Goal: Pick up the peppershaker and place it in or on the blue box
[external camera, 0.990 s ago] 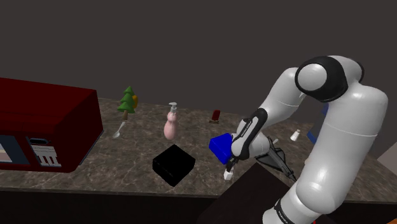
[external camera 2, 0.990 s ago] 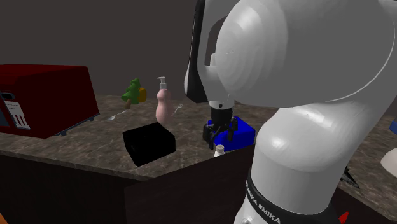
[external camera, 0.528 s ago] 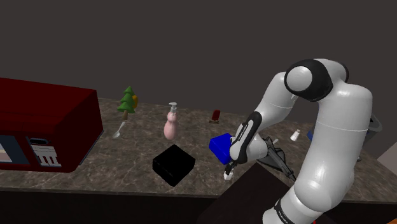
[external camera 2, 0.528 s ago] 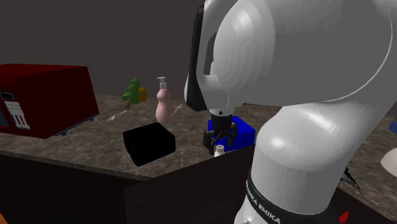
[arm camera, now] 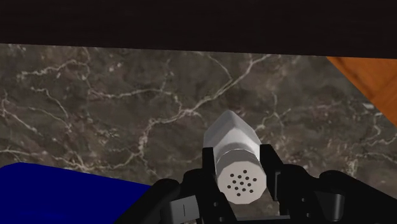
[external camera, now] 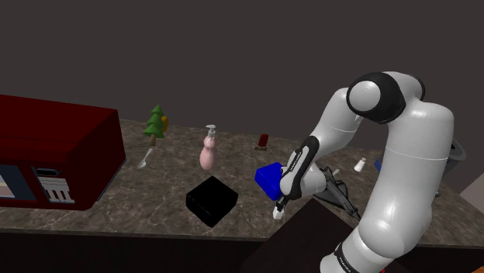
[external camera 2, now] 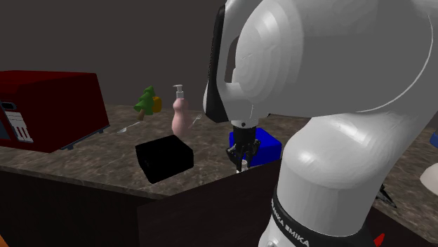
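The pepper shaker (arm camera: 230,130) is a small white bottle with a perforated cap facing the wrist camera. It stands on the marbled counter (arm camera: 95,108) close to the counter's front edge. My gripper (arm camera: 238,167) is shut on it, one black finger pressed to each side below the cap. In the shoulder view the gripper (external camera: 279,207) reaches down to the shaker (external camera: 278,215), just in front of the blue box (external camera: 267,177). From the second exterior view the gripper (external camera 2: 243,158) hides most of the shaker, with the blue box (external camera 2: 267,144) right behind it.
A black box (external camera: 211,201) lies to the shoulder view's left of the gripper. Behind it stand a pink soap dispenser (external camera: 208,149), a small green tree figure (external camera: 156,124) and a spoon (external camera: 144,160). A dark red appliance (external camera: 54,151) is at far left, a second white shaker (external camera: 360,164) behind the arm.
The arm dipped a little toward the counter, then the fingers, which stood apart around the shaker, came together and now clasp it.
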Tool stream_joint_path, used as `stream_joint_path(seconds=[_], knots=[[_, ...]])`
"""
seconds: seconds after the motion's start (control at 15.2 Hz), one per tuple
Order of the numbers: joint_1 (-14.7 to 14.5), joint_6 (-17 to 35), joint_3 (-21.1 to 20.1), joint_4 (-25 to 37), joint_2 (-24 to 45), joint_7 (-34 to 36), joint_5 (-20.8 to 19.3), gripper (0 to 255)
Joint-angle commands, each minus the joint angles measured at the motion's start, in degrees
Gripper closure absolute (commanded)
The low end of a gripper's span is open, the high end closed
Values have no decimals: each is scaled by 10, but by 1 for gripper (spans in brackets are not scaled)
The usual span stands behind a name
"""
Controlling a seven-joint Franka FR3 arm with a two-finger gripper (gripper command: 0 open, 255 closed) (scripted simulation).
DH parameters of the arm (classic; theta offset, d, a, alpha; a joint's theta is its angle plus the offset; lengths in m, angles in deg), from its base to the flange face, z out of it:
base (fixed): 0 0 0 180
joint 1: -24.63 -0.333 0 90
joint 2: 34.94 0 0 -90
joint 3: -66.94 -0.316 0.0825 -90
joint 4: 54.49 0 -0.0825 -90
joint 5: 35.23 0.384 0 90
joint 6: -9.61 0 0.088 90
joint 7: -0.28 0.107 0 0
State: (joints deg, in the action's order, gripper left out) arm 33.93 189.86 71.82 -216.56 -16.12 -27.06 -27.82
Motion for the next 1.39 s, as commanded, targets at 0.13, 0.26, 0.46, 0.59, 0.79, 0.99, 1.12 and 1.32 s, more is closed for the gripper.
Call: stream_joint_path(seconds=[0.13,0.26,0.46,0.59,0.79,0.99,1.12,1.32], knots=[[0,0,0,0,0,0,0,255],[0,0,0,0,0,0,0,255],[-15,-19,16,-7,-25,2,-2,255],[-35,-38,36,-14,-51,6,-8,255],[-68,-69,76,-23,-90,22,-30,255],[-97,-100,116,-31,-129,51,-72,255],[-107,-122,134,-34,-156,73,-104,255],[-106,-157,145,-38,-196,101,-146,255]])
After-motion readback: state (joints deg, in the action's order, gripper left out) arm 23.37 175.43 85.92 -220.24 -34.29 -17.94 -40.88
